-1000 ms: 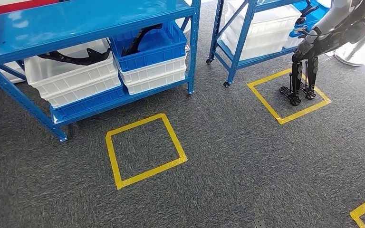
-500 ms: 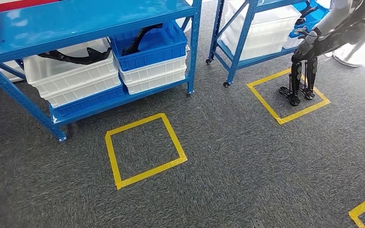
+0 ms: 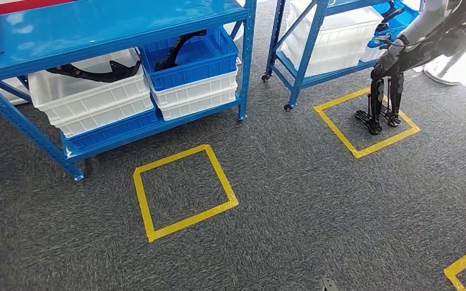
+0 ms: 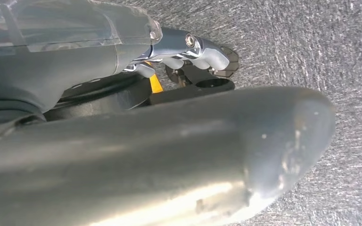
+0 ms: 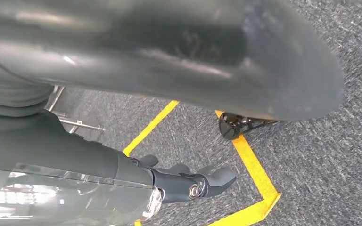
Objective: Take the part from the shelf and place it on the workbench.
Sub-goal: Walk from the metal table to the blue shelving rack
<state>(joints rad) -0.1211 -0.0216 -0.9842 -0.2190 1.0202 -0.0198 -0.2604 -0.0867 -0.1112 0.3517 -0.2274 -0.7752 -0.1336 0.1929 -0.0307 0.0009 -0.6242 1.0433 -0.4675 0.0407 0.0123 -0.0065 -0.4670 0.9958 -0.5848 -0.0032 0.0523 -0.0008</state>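
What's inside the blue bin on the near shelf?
A black curved part lies in the blue bin, one end poking above its rim. The bin's front wall hides its lower portion.

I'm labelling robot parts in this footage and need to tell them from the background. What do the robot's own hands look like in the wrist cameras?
The left hand has a clear, glossy ribbed cover over dark grey, a thick smooth grey thumb and silver metallic fingers with a visible screw. The right hand has the same clear cover and grey thumb, but dark grey fingers with a round silver fastener.

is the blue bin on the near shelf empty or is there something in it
Not empty. In the head view a black curved part lies in the blue bin, one end poking above its rim.
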